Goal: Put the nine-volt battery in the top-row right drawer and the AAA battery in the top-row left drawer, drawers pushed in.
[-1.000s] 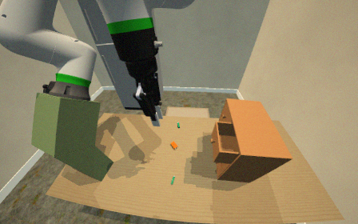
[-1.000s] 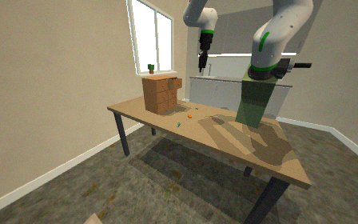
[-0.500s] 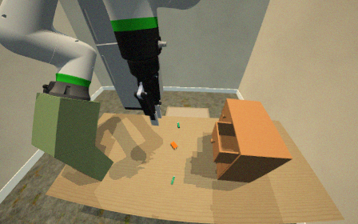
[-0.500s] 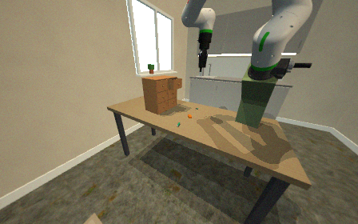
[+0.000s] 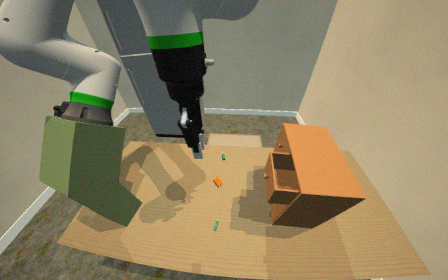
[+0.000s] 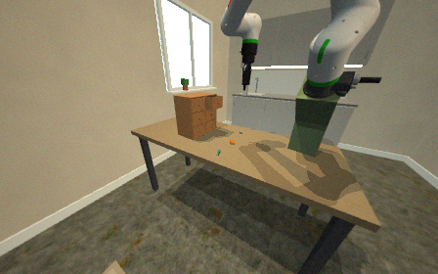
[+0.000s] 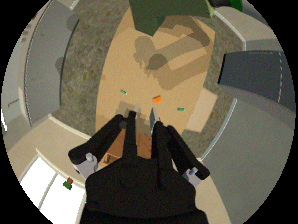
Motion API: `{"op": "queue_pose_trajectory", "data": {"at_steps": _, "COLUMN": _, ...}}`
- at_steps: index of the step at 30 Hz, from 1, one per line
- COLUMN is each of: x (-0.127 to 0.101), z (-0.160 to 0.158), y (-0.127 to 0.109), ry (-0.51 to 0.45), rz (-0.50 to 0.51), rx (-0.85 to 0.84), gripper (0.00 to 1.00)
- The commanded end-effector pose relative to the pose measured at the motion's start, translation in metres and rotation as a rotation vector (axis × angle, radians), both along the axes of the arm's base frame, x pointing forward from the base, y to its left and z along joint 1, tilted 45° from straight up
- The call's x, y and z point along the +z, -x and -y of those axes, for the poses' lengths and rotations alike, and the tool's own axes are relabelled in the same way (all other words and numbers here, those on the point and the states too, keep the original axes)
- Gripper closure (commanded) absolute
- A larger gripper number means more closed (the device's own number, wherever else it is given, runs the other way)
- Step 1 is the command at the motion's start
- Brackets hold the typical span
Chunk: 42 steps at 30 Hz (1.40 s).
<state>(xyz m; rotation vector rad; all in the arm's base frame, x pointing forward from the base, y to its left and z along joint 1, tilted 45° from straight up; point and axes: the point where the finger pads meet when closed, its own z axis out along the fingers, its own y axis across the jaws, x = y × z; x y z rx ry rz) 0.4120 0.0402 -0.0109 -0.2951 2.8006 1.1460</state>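
Top Drawer Open, Pincer Empty

The narrowly parted pincer (image 5: 198,149) (image 6: 244,88) (image 7: 144,110) hangs above the table (image 5: 320,250) (image 6: 274,168) (image 7: 120,67). An orange block (image 5: 218,181) (image 6: 232,142) (image 7: 157,99), likely the nine-volt, lies between two green cylinders, one toward each long edge; which is AAA is unclear. The chest's (image 5: 325,160) (image 6: 186,117) top-right drawer (image 5: 284,196) (image 6: 215,102) juts out.

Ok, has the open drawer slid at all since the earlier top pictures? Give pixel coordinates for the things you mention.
No, the open drawer (image 5: 286,180) (image 6: 215,102) (image 7: 108,160) sticks out of the chest (image 5: 325,162) (image 6: 186,117) (image 7: 144,142) just as before.
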Motion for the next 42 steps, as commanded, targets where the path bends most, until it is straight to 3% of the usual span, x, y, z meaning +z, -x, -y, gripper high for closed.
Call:
{"op": "queue_pose_trajectory", "data": {"at_steps": 1, "x": -0.013, "z": -0.028, "y": -0.012, "ry": -0.004, "rz": 0.178, "rx": 0.171, "gripper": 0.8}}
{"op": "queue_pose_trajectory", "data": {"at_steps": 7, "x": -0.037, "z": -0.081, "y": -0.028, "ry": 0.001, "rz": 0.382, "rx": 0.378, "gripper": 0.8}}
{"op": "queue_pose_trajectory", "data": {"at_steps": 9, "x": -0.037, "z": -0.081, "y": -0.028, "ry": 0.001, "rz": 0.382, "rx": 0.378, "gripper": 0.8}}
{"op": "queue_pose_trajectory", "data": {"at_steps": 10, "x": -0.042, "z": -0.093, "y": -0.031, "ry": 0.003, "rz": 0.479, "rx": 0.475, "gripper": 0.8}}
{"op": "queue_pose_trajectory", "data": {"at_steps": 24, "x": -0.096, "z": -0.201, "y": -0.035, "ry": 0.026, "rz": 0.909, "rx": 0.937, "gripper": 0.8}}
{"op": "queue_pose_trajectory", "data": {"at_steps": 26, "x": -0.096, "z": -0.201, "y": -0.035, "ry": 0.026, "rz": 0.909, "rx": 0.937, "gripper": 0.8}}
{"op": "queue_pose_trajectory", "data": {"at_steps": 27, "x": -0.101, "z": -0.211, "y": -0.034, "ry": 0.029, "rz": 1.002, "rx": 1.036, "gripper": 0.8}}
{"op": "queue_pose_trajectory", "data": {"at_steps": 34, "x": -0.124, "z": -0.252, "y": -0.025, "ry": 0.04, "rz": 1.203, "rx": 1.269, "gripper": 0.8}}
{"op": "queue_pose_trajectory", "data": {"at_steps": 40, "x": -0.128, "z": -0.258, "y": -0.023, "ry": 0.045, "rz": 1.397, "rx": 1.463, "gripper": 0.8}}
{"op": "queue_pose_trajectory", "data": {"at_steps": 42, "x": -0.128, "z": -0.258, "y": -0.023, "ry": 0.046, "rz": 1.431, "rx": 1.492, "gripper": 0.74}}
